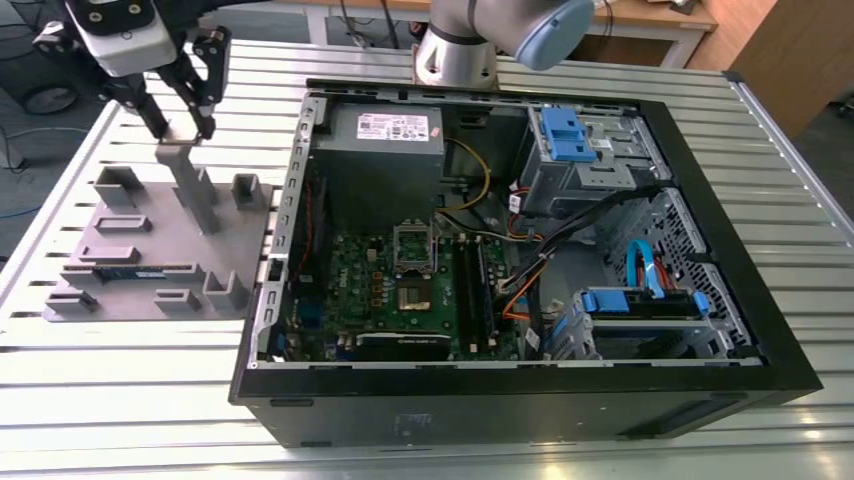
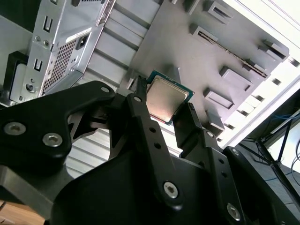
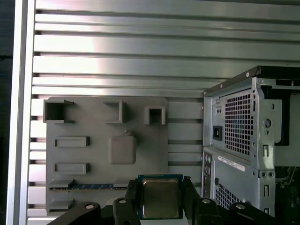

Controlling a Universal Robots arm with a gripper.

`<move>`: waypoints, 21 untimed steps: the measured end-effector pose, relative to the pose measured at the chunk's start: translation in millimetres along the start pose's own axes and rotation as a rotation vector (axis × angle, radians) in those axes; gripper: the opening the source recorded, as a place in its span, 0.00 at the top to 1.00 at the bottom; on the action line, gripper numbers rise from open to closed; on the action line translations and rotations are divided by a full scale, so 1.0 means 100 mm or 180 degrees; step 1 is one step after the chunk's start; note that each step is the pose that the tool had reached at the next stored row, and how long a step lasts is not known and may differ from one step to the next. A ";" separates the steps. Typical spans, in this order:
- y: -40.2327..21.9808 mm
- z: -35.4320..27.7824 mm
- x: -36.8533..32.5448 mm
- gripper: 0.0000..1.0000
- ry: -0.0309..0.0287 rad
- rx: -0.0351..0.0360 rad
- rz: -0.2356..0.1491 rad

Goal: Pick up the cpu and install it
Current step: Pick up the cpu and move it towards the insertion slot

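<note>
The cpu [image 2: 166, 99] [image 3: 161, 199], a small square chip with a silver top and green rim, sits clamped by its edges between the black fingers [image 2: 140, 117] of my gripper [image 2: 165, 99] [image 3: 160, 187]. The gripper is shut on it. In the exterior view the gripper [image 1: 180, 128] hangs above the grey tray [image 1: 160, 240], at that view's left, beside the open computer case [image 1: 534, 400]. The silver socket frame [image 1: 411, 245] lies on the green motherboard inside the case, well away from the gripper. The tray [image 3: 93, 122] [image 2: 178, 42] lies below the held chip.
A long narrow memory stick [image 1: 134, 271] [image 3: 89, 186] lies in a tray slot. Raised posts [image 1: 200, 195] stand on the tray under the gripper. The case holds a power supply [image 1: 380, 130], cables and blue drive bays [image 1: 567, 135]. The slatted metal table [image 1: 134, 400] extends around.
</note>
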State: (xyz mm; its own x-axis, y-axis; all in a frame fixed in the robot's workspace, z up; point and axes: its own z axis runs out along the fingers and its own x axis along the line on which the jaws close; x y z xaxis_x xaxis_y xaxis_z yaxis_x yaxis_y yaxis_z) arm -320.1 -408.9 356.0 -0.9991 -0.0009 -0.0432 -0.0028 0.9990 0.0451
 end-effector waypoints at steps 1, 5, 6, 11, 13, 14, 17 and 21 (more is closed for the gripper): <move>0.000 0.001 -0.020 0.53 0.0000 0.0000 0.0000; 0.000 0.005 -0.105 0.53 0.0000 0.0000 0.0000; 0.000 0.006 -0.126 0.53 0.0000 0.0000 0.0000; -0.001 0.011 -0.230 0.53 0.0000 0.0000 0.0000; -0.001 0.013 -0.270 0.53 0.0000 0.0000 0.0000; -0.001 0.014 -0.291 0.53 0.0000 0.0000 0.0000; -0.001 0.016 -0.353 0.53 0.0000 0.0000 0.0000; -0.001 0.021 -0.433 0.53 0.0000 0.0000 0.0000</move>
State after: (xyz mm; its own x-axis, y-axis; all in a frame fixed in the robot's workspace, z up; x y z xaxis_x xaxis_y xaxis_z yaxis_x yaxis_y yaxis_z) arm -276.8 -408.9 355.8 -0.9991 -0.0009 -0.0432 -0.0029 0.9990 0.0451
